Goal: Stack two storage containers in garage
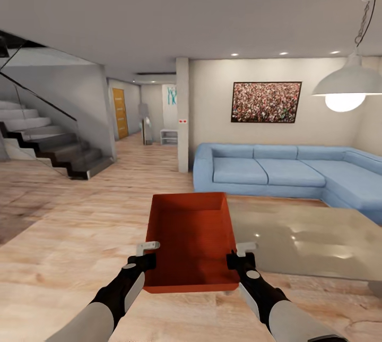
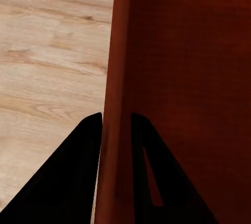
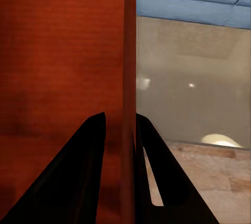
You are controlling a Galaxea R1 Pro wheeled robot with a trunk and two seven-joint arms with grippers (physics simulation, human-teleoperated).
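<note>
- Carrying one storage container (image 1: pixel 191 238) between both arms above the wood-plank floor (image 1: pixel 69 236) of the living room, the robot is facing a long trip to the garage, and the biggest risk, as I judge it, is the bin slipping or twisting out if the arms are drifting apart or moving unevenly while the base is turning.
- Passing close to the glossy low table (image 1: pixel 313 246) just beside the bin on the right, with the blue corner sofa (image 1: pixel 286 169) behind it, the load could be clipping an edge during a turn.
- Pinching only thin walls, the left gripper (image 2: pixel 116 122) is clamped on the bin's left side wall, one finger inside and one outside; the right gripper (image 3: pixel 121 122) is clamped the same way on the right wall.
- Gripping near the near end is leaving the far end overhanging, so sagging or tilting looks possible.
- Showing plain orange-red, the container is looking topless, empty, slightly tapered, roughly level, and unmarked.
</note>
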